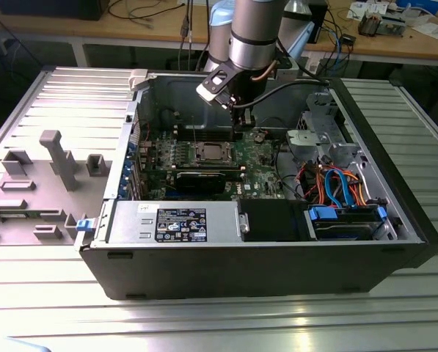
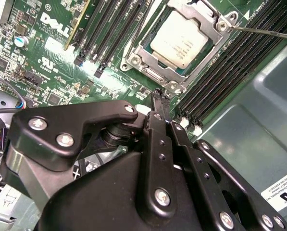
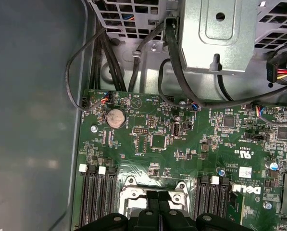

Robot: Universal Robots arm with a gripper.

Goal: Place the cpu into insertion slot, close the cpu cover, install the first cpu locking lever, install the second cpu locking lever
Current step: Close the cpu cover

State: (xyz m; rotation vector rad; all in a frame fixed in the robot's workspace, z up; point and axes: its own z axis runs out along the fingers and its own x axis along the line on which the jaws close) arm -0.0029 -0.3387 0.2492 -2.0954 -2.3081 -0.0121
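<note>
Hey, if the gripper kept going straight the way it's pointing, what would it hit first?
Probably the silvery rim of the insertion slot, at the corner nearest the gripper, or the green board beside it; depth is unclear. The cpu sits further in.

The cpu (image 2: 178,38) has a matt metal top, the cpu cover (image 2: 210,36) glossier metal.
</note>
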